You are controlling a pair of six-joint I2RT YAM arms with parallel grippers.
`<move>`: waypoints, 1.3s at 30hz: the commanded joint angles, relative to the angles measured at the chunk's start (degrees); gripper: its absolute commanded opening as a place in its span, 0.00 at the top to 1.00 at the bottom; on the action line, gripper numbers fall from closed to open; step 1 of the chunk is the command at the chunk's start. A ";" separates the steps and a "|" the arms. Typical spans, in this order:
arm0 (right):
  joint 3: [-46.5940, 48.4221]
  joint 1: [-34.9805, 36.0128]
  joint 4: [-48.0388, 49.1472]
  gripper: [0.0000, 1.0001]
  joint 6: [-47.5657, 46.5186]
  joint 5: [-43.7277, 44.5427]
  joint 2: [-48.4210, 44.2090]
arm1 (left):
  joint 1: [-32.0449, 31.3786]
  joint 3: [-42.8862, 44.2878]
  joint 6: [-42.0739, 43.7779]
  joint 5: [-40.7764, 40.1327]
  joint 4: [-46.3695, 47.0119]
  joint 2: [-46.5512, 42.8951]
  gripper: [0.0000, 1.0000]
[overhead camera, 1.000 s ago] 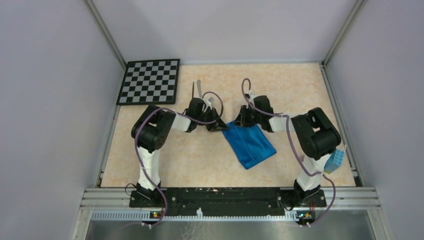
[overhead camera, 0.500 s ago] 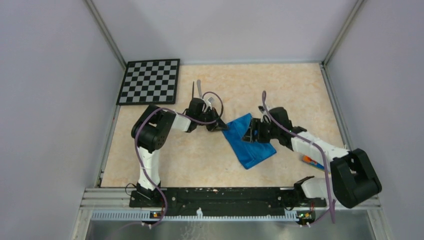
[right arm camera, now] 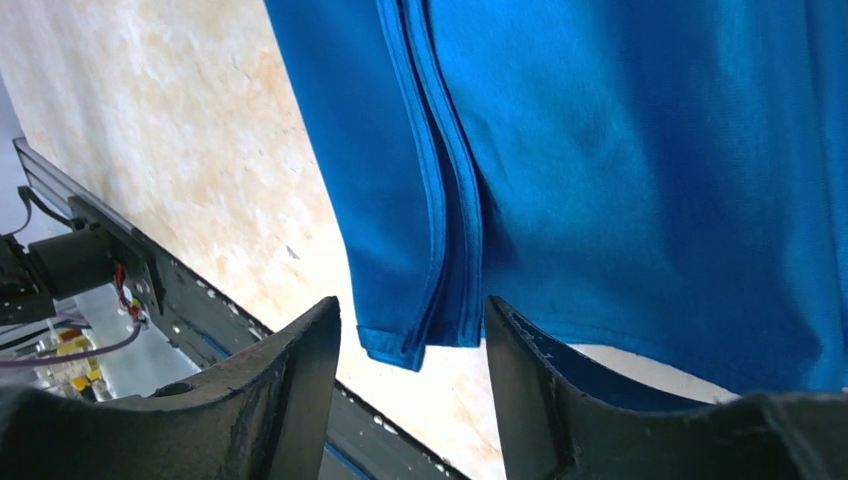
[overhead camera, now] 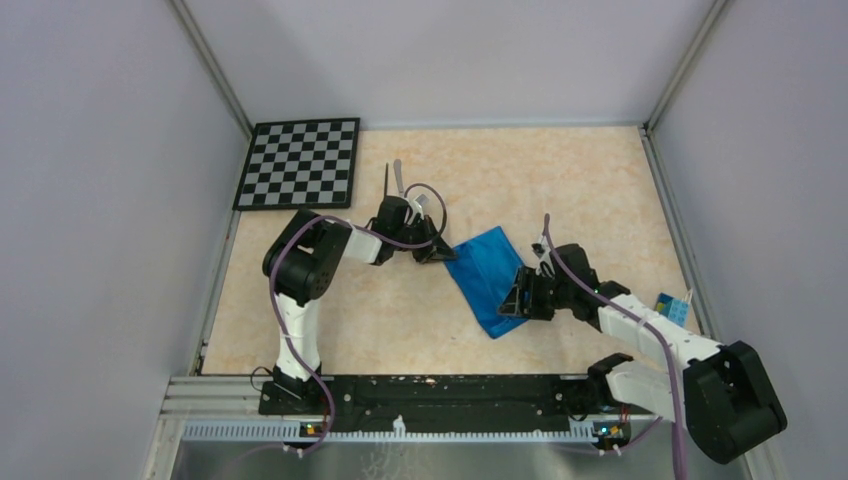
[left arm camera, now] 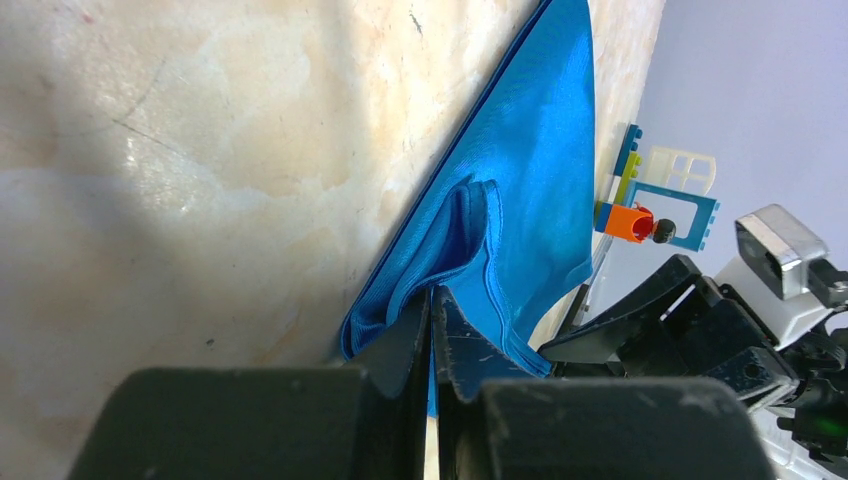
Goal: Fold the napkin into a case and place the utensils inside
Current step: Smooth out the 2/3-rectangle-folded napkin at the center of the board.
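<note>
The bright blue napkin (overhead camera: pixel 487 272) lies folded in layers mid-table, slanting toward the near right. My left gripper (overhead camera: pixel 437 251) is shut on its left corner; in the left wrist view the cloth (left arm camera: pixel 530 190) bunches up between the closed jaws of the left gripper (left arm camera: pixel 434 305). My right gripper (overhead camera: pixel 516 300) stands open low over the napkin's near right edge. In the right wrist view the napkin's (right arm camera: pixel 620 150) layered corner sits between the spread jaws of the right gripper (right arm camera: pixel 410 308), untouched. The utensils, a dark fork (overhead camera: pixel 386 180) and a pale knife (overhead camera: pixel 398 175), lie behind the left arm.
A black-and-white checkerboard (overhead camera: pixel 300 162) lies at the far left corner. Coloured toy blocks (overhead camera: pixel 672 307) sit by the right edge, also seen in the left wrist view as toy blocks (left arm camera: pixel 655 200). Frame rails run along the table's edges, and grey walls close in three sides.
My right gripper let go at the napkin's far corner, opened, and swung toward the near right edge of the cloth. The left gripper kept its hold and place.
</note>
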 commanded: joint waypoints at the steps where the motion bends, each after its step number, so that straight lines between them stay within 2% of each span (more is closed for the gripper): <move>1: -0.80 -0.34 1.24 0.46 0.76 -1.35 0.44 | 0.09 -0.89 2.19 -3.40 -2.71 1.47 0.93; 5: -1.72 0.14 1.37 0.47 0.25 -1.49 1.04 | 0.11 -0.59 2.32 -3.49 -3.02 1.60 0.93; 7: -2.15 0.56 1.92 0.53 0.34 -1.71 1.18 | 0.09 -0.51 2.32 -3.57 -3.06 1.61 0.93; 10: -1.53 0.84 1.34 0.69 -0.09 -0.37 0.80 | 0.12 -0.27 2.32 -3.74 -3.29 1.84 0.94; 13: 0.40 0.86 -1.81 0.95 -1.54 3.85 0.09 | 0.07 -0.01 2.53 -3.95 -3.94 2.11 0.94; 14: 0.97 0.88 -2.82 1.00 -2.00 5.75 -0.11 | 0.07 0.08 2.70 -4.12 -4.26 2.26 0.95; 19: 1.27 1.20 -4.65 1.00 -1.14 16.27 -1.75 | 0.14 0.77 3.23 -4.95 -6.06 3.14 0.96; 24: -2.43 2.52 1.55 1.00 0.68 19.56 0.39 | 0.39 1.15 3.33 -4.92 -6.14 3.90 0.97; 28: -3.41 2.65 2.78 1.00 1.39 21.32 4.39 | 0.61 1.61 3.68 -4.90 -6.78 4.33 0.97; 33: 1.26 4.92 -4.88 1.00 -0.39 23.81 -2.16 | 0.70 1.76 4.11 -5.09 -7.48 4.26 0.98; 36: 5.96 5.72 -8.57 0.82 -1.58 26.54 -5.80 | 0.66 1.80 3.91 -4.84 -7.21 4.42 0.98; 39: 10.59 5.81 -9.06 0.60 -4.64 24.44 -4.91 | 0.71 1.76 3.63 -4.53 -6.73 4.38 0.99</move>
